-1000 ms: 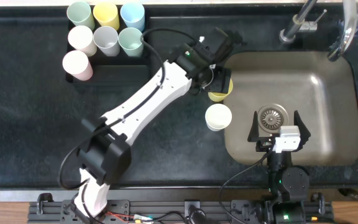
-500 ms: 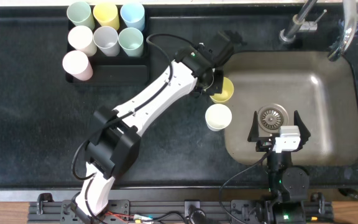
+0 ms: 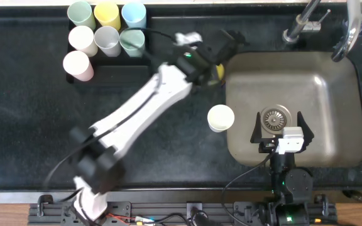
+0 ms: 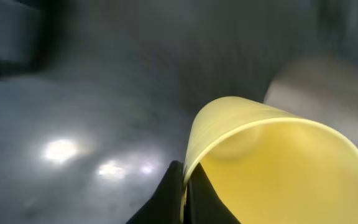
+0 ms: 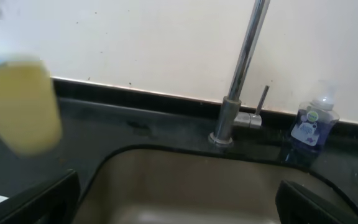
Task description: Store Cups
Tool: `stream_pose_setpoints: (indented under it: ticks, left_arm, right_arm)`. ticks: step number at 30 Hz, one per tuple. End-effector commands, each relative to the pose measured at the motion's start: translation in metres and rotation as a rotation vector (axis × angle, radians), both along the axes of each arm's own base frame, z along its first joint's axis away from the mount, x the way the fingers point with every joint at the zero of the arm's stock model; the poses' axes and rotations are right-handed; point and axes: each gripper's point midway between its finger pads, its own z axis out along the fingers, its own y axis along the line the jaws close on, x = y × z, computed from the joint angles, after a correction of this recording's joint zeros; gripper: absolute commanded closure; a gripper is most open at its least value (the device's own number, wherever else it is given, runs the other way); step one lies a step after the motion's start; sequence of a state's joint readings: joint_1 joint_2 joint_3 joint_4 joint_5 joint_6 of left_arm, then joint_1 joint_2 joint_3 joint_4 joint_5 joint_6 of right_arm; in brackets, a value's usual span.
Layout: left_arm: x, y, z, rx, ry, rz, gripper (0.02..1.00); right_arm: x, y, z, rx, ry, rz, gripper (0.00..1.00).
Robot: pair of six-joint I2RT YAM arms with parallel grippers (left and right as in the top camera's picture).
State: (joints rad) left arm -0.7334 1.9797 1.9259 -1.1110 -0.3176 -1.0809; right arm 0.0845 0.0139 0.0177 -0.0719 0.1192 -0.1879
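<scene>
One yellow cup (image 4: 272,162) is pinched by its rim in the left gripper (image 4: 184,186), up near the sink (image 3: 332,94) corner. The right gripper (image 3: 279,119) sits wide open over the sink. Carry the cup slowly to the tray (image 3: 118,74) and miss the other cups (image 3: 107,39).

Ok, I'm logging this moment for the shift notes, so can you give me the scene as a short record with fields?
left pincer: shut on the rim of a yellow cup, lifted near the far left corner of the sink
right pincer: open, above the near part of the sink
cream cup: upright at the sink's left rim, untouched
tray: six cups in two rows, plus a pink cup at its near left corner
not yet stored: yellow cup, cream cup
</scene>
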Motion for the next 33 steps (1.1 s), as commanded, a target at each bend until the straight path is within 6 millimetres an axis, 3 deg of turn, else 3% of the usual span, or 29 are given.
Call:
stream_pose_setpoints:
  ticks: [1, 7, 11, 22, 33]
  left_arm:
    - [0.011, 0.096, 0.093, -0.135, -0.238, 0.511, 0.982]
    - [-0.017, 0.173, 0.083, -0.244, -0.081, 0.920, 0.982]
    - [-0.022, 0.199, 0.068, -0.275, 0.034, 1.018, 0.980]
    - [-0.018, 0.226, -0.001, -0.282, 0.284, 1.163, 0.982]
    - [-0.009, 0.238, -0.036, -0.226, 0.348, 1.215, 0.982]
  right_arm:
    - [0.000, -0.002, -0.003, -0.003, -0.003, -0.010, 0.005]
    - [0.000, -0.002, -0.003, -0.003, -0.003, -0.011, 0.005]
    - [0.000, -0.002, -0.003, -0.003, -0.003, -0.011, 0.005]
    - [0.000, -0.002, -0.003, -0.003, -0.003, -0.010, 0.007]
    - [0.000, -0.002, -0.003, -0.003, -0.003, -0.010, 0.005]
